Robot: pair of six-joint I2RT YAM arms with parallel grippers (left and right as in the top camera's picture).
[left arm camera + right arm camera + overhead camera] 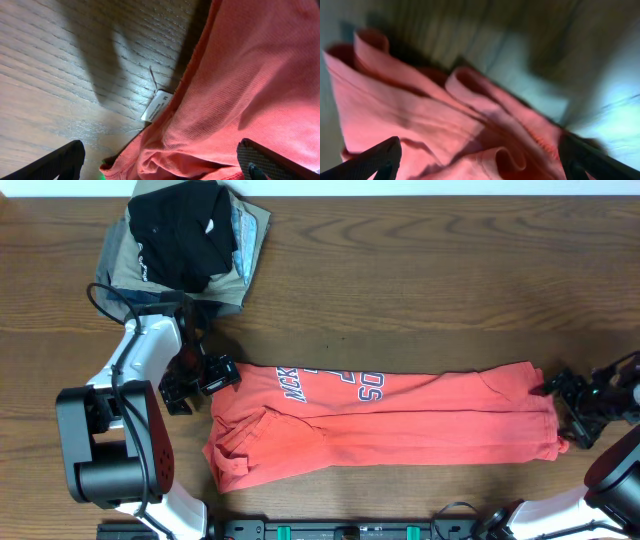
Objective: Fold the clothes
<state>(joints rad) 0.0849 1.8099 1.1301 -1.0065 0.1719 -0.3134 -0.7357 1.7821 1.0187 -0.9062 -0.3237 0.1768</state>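
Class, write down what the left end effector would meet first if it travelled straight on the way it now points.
Most likely the red T-shirt, at its bunched edge near the white label; depth is unclear.

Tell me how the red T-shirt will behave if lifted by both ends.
Probably floppy: the T-shirt lies in soft rolled folds, so its middle would likely sag between the ends. It looks thin and light. Pushed across the wooden table, it would probably bunch, as one crumpled end already shows.

The left pincer (200, 385) hangs low with its wrist turned to the right, jaws wide apart and holding nothing. The right pincer (562, 410) points left, jaws also wide and empty.
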